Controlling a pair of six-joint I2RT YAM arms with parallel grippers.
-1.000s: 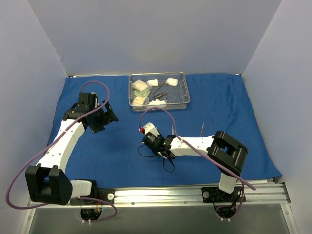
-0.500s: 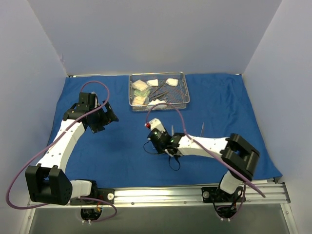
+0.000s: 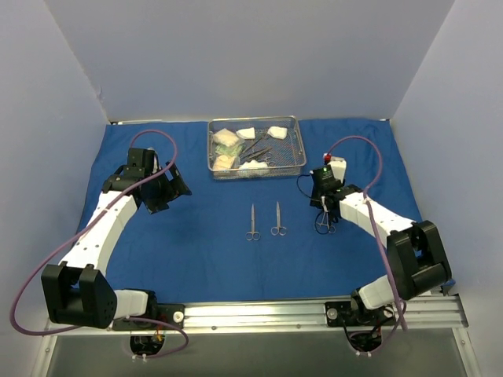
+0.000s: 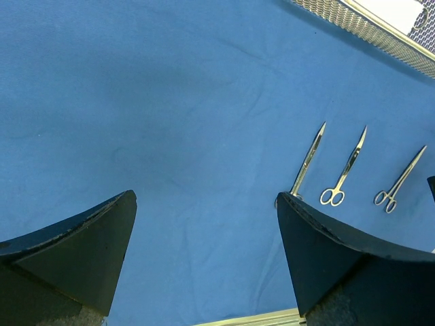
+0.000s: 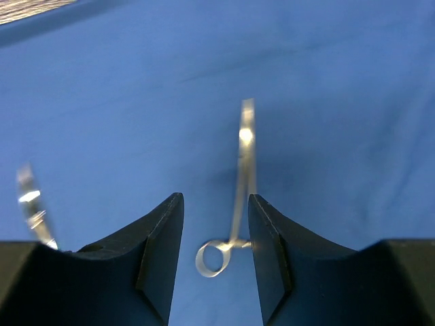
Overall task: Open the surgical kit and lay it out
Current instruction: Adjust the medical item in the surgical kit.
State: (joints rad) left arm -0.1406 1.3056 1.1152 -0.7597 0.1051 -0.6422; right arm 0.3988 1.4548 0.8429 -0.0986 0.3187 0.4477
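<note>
The blue cloth lies spread flat. The steel mesh tray stands at the back middle with white gauze pads, packets and dark instruments in it. Two steel scissors lie side by side on the cloth. A third ring-handled instrument lies to their right. My right gripper is low over its handle. In the right wrist view the gripper is open, with the instrument on the cloth below its fingers. My left gripper is open wide and empty.
The left wrist view shows the three laid-out instruments and the tray's edge at upper right. Grey walls close in the back and sides. A metal rail runs along the near edge.
My right arm has swung from the middle of the cloth to the right, over the rightmost instrument. The left pair of scissors now shows where the gripper was. The left arm has not moved.
</note>
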